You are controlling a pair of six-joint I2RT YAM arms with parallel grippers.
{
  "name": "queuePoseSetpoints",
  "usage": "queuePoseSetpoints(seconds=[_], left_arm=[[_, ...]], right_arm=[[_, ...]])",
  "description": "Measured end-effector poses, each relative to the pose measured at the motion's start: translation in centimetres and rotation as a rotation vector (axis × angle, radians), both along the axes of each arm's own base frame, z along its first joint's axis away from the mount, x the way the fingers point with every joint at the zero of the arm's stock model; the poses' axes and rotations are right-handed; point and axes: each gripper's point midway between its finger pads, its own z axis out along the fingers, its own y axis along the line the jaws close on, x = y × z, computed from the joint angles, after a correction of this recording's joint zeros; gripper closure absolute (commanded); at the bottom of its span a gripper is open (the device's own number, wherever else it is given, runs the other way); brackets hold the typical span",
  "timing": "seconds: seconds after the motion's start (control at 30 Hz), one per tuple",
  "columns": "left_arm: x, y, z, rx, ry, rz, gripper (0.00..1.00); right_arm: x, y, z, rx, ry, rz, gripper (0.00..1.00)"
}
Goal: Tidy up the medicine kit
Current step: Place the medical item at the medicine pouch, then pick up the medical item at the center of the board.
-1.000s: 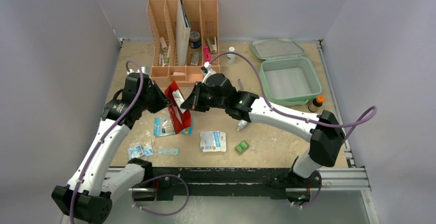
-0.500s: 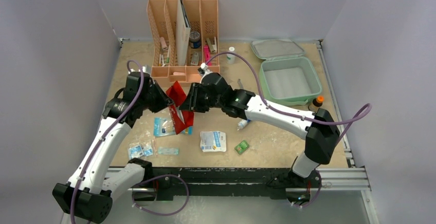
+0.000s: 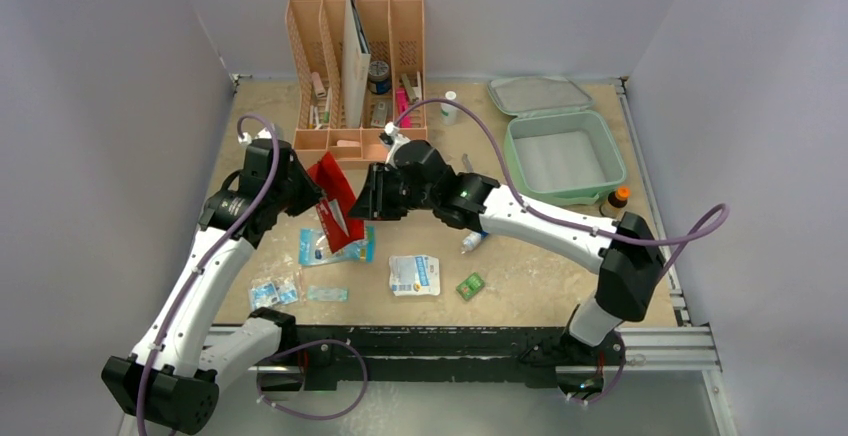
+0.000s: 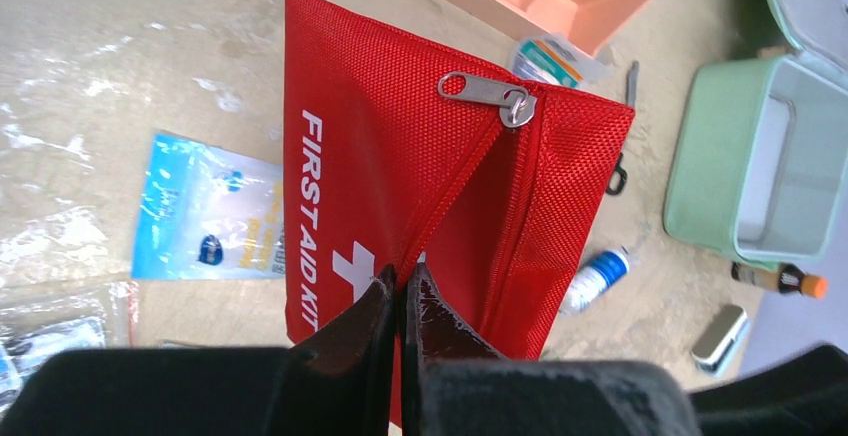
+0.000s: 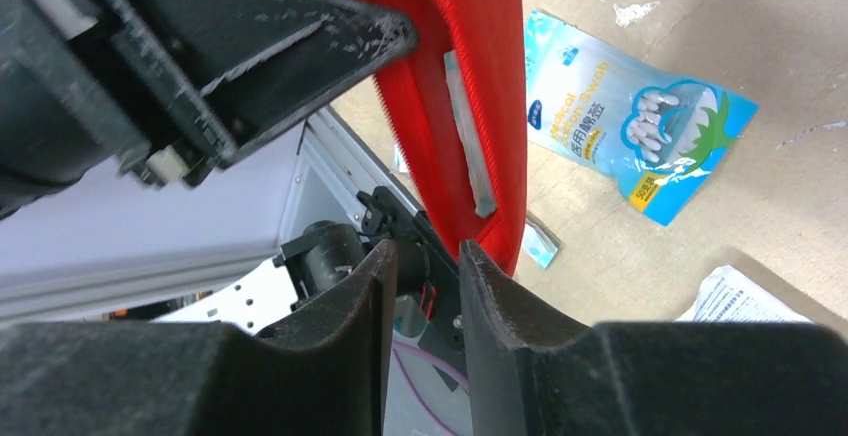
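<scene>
The medicine kit (image 3: pixel 565 156) is a mint-green case at the back right, lid open and tub empty; its tub also shows in the left wrist view (image 4: pixel 760 156). A red first-aid pouch (image 3: pixel 335 204) hangs tilted above the table between the two arms. My left gripper (image 3: pixel 318 199) is shut on the pouch's (image 4: pixel 420 176) zipper edge, fingertips pinched together (image 4: pixel 402 274). The zip pull (image 4: pixel 485 91) lies at the far corner. My right gripper (image 3: pixel 362 206) stands open just right of the pouch (image 5: pixel 450 86), with nothing between its fingers (image 5: pixel 425 248).
A peach slotted organizer (image 3: pixel 355 66) stands at the back. Under the pouch lies a cotton-swab packet (image 3: pixel 335 248). A white sachet (image 3: pixel 414 274), a small green packet (image 3: pixel 470 286), a blue-white tube (image 3: pixel 472 243) and clear packets (image 3: pixel 275 291) lie in front. An orange-capped bottle (image 3: pixel 617 199) sits by the kit.
My right gripper has let go of the red pouch and its jaws now stand apart. The left gripper has moved the pouch slightly left, uncovering more of the swab packet.
</scene>
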Motion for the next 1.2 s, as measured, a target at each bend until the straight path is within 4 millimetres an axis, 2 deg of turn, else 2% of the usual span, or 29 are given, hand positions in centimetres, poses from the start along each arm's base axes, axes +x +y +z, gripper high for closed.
queuePoseSetpoints(seconds=[0.2,0.3,0.43,0.63,0.77,0.87,1.0,1.1,1.2], left_arm=[[0.3,1.5,0.1,0.067,-0.006,0.056,1.00],[0.5,2.1,1.1,0.085,-0.024,0.079,1.00],[0.7,3.1,3.0,0.115,-0.061,0.119,1.00],[0.3,4.8,7.2,0.154,-0.162,0.178,1.00],[-0.5,5.9,10.3,0.176,-0.234,0.211,1.00],[-1.0,7.0,12.2,0.205,-0.286,0.239,1.00],[-1.6,8.2,13.3,0.254,-0.317,0.270,1.00],[-1.9,8.9,13.5,0.286,-0.323,0.286,1.00],[-2.2,9.4,13.5,0.316,-0.319,0.292,1.00]], right_arm=[[-1.4,-0.8,1.7,0.025,-0.102,0.073,0.67],[-2.6,-1.3,2.5,0.041,-0.182,0.113,0.66],[-4.1,-1.9,2.1,0.048,-0.252,0.150,0.66],[-5.2,-1.7,-0.5,-0.008,-0.332,0.186,0.64],[-5.8,-0.3,-2.4,-0.042,-0.388,0.230,0.62],[-6.9,1.2,-5.3,-0.091,-0.424,0.301,0.61],[-9.2,2.5,-10.6,-0.197,-0.452,0.421,0.59],[-10.2,3.0,-13.4,-0.255,-0.476,0.475,0.58],[-10.4,3.7,-15.1,-0.284,-0.509,0.511,0.57]])
